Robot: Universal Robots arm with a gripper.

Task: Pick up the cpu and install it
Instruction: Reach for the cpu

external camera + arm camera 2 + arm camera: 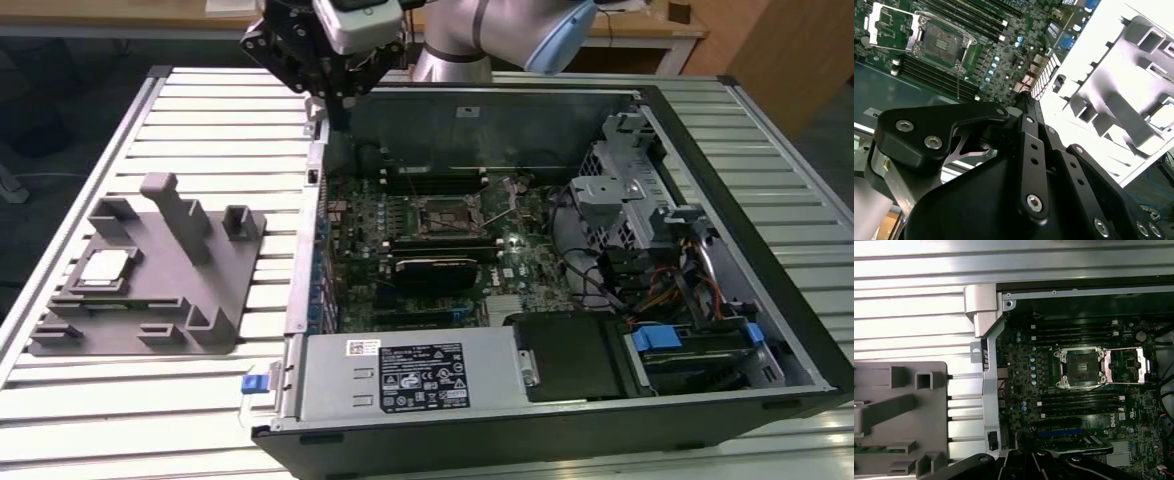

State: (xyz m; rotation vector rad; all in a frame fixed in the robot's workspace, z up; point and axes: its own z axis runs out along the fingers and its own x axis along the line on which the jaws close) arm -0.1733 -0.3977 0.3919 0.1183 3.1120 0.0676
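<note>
The cpu [107, 268] lies flat in a recess of the grey fixture tray [174, 320], on the exterior view's left; its silver top has a pale rim. In the second wrist view the cpu [1160, 114] shows at the tray's far side. My gripper [334, 98] hangs above the back left corner of the open computer case, well away from the cpu. Its black fingers [1026, 117] meet at the tip, shut on nothing. On the motherboard, the bare cpu socket [441, 214] has its metal load plate [1126, 365] swung open beside it.
The open case [747, 330] holds drive cages and cables on the exterior view's right and a power supply [407, 375] at the front. A black card [430, 268] sits just in front of the socket. The tray has one tall upright post [171, 215]. The table [160, 400] is slatted metal.
</note>
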